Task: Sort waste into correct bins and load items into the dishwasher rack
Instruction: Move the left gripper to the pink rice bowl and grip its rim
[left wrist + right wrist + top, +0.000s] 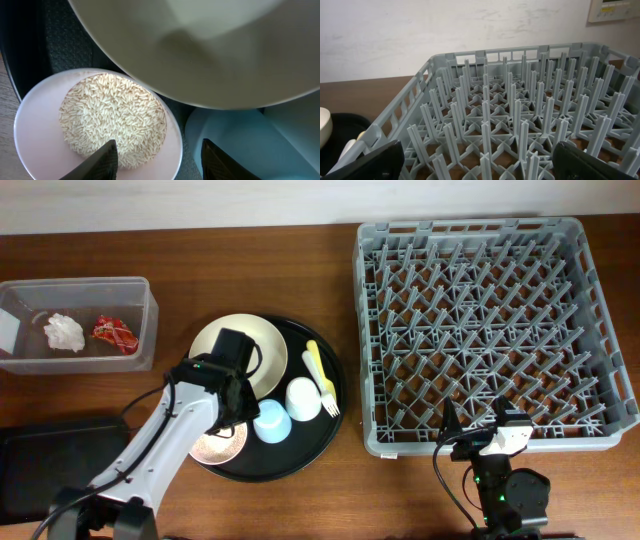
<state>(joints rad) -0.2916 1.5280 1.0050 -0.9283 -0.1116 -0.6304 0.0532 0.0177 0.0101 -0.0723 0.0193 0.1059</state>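
Step in hand, as judged: food waste. Left gripper (162, 160) hangs released over the pink bowl (30, 130), near-left on the round black tray (322, 430) — one finger above the rice (112, 117), one outside the rim. Next: clamp the rim, lift level, tip into the black bin (60, 445), near left. Bowl shallow, glossy; grains heaped centrally. Right gripper (480, 162) spread wide, empty, by the dishwasher rack (510, 115).

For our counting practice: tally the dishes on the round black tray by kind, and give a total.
Bowls: 2
Cups: 2, the blue cup and the white cup
Fork: 1
Yellow utensil: 1
Total: 6
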